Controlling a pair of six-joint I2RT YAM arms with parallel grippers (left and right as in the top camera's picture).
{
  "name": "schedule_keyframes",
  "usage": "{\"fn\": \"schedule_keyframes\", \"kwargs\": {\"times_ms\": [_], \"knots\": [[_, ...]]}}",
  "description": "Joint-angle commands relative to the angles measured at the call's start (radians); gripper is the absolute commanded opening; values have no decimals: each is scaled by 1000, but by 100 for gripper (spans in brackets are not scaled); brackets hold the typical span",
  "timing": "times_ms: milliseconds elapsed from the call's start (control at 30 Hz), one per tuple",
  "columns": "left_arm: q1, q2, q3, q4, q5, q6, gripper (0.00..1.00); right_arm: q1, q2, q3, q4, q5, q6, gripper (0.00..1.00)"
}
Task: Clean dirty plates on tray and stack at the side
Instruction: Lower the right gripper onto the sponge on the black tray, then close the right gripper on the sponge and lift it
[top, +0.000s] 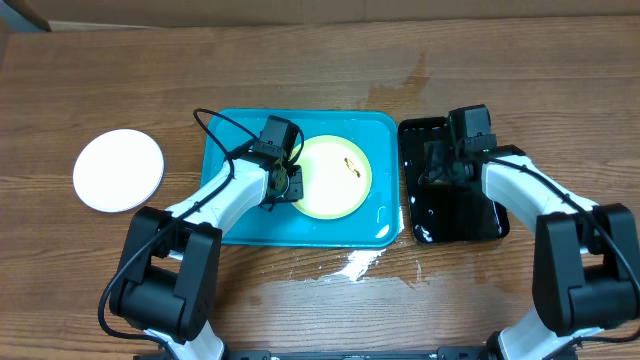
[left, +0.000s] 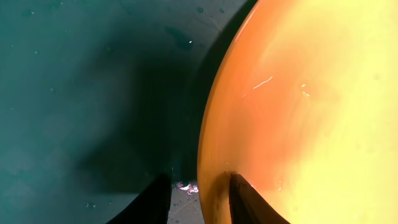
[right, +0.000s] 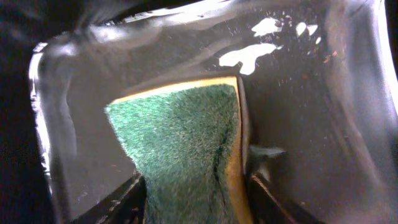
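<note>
Left gripper (left: 198, 182) jaws are straddling the eight o'clock rim of the pale yellow-green round plate (left: 298, 112) on the turquoise plastic tray (top: 240, 160), perhaps steadying it; whether pinching, I cannot tell. At three o'clock, the right gripper (right: 196, 186) is clasping a green-faced sponge (right: 180, 137) in the glossy black tray (top: 470, 215), probably to wet it.

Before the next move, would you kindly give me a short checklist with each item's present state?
1. Yellow-green plate lies in blue tray: ok.
2. Left gripper straddles the plate's rim: ok. Firm grip: cannot tell.
3. Sponge sits between the right gripper fingers: ok. Firm grip: cannot tell.
4. Dark smear gone from plate: not ok.
5. White plate aside on table: ok.
6. Table dry: not ok, spill beside the tray.
</note>
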Motion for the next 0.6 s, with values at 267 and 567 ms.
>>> {"fn": "schedule_keyframes", "kwargs": {"times_ms": [267, 567], "knots": [[11, 0, -7, -19, -25, 30, 26, 0, 13, 50, -53, -4, -3, 23], [11, 0, -7, -28, -26, 30, 27, 0, 12, 55, -93, -5, -3, 41]]}}
